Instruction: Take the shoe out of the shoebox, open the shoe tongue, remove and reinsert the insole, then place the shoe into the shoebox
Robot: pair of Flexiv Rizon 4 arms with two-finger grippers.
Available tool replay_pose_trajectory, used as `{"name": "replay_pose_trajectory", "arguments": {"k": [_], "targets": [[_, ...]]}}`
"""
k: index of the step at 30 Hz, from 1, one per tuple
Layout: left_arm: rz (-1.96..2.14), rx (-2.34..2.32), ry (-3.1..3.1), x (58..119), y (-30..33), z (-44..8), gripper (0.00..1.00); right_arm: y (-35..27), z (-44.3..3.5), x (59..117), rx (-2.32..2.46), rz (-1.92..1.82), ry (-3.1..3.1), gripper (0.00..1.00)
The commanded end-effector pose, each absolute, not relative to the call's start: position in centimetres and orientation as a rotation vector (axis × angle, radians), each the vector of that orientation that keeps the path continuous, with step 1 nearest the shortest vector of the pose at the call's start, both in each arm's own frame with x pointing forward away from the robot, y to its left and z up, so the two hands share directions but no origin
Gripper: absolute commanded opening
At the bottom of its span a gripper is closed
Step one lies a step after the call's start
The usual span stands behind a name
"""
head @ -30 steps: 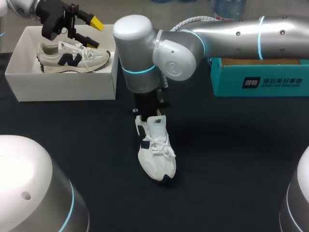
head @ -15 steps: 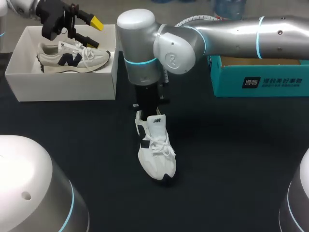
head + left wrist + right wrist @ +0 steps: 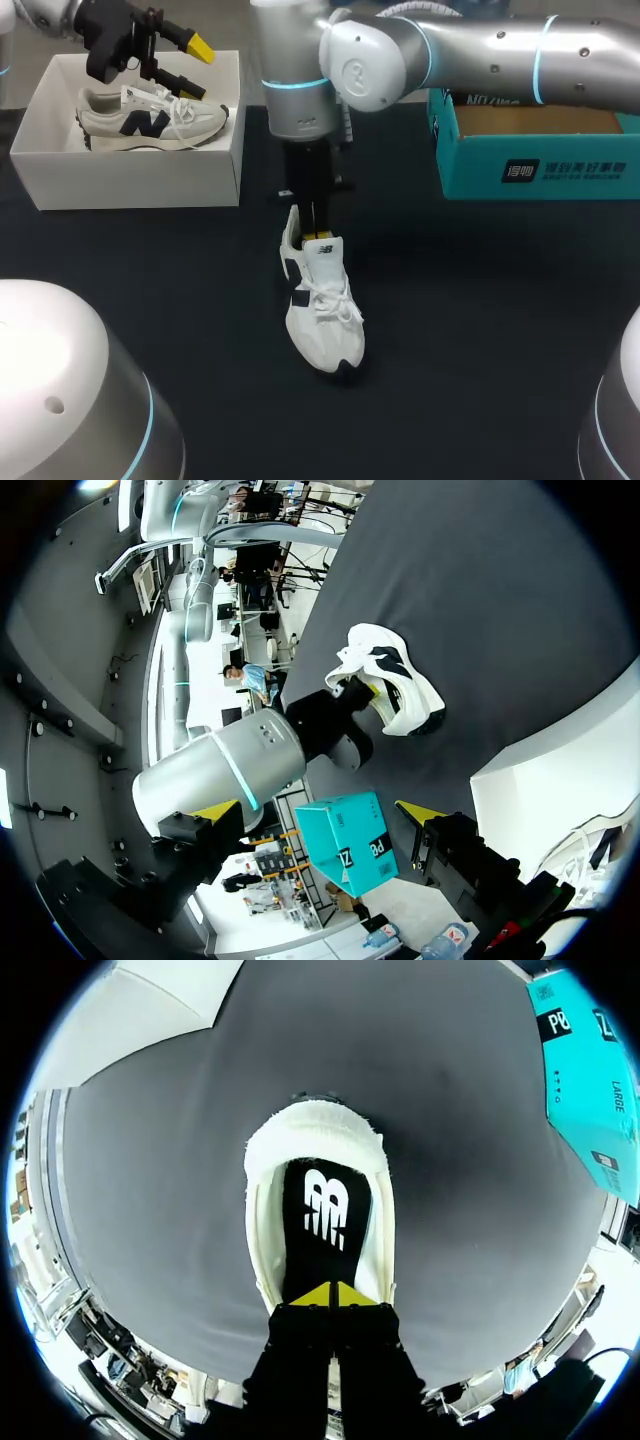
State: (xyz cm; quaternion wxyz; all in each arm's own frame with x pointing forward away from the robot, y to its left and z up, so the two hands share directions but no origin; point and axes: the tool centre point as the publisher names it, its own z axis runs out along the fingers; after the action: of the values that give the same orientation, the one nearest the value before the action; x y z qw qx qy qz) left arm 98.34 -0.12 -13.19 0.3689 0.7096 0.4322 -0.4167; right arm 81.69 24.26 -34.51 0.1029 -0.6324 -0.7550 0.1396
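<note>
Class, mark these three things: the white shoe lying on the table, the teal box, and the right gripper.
white shoe [image 3: 323,308]: head view, on its laces.
teal box [image 3: 560,172]: head view, on its front wall.
right gripper [image 3: 332,1296]: right wrist view, midway between its yellow tips.

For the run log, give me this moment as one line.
right claw shut at mouth of white shoe | left claw open over shoebox
</note>
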Motion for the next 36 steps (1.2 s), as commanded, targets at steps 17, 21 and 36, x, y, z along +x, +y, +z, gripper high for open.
{"name": "replay_pose_trajectory", "arguments": {"k": [17,21,36], "targets": [[-1.070,1.825,1.109,98.4,-0.1,-13.2,1.00,24.5,-35.6,80.6,-1.852,0.491,-2.149,1.00],[-1.070,1.825,1.109,98.4,-0.1,-13.2,1.00,24.4,-35.7,80.4,-1.853,0.491,-2.139,1.00],[-1.070,1.825,1.109,98.4,-0.1,-13.2,1.00,24.2,-35.5,80.0,-1.863,0.508,-2.127,1.00]]}}
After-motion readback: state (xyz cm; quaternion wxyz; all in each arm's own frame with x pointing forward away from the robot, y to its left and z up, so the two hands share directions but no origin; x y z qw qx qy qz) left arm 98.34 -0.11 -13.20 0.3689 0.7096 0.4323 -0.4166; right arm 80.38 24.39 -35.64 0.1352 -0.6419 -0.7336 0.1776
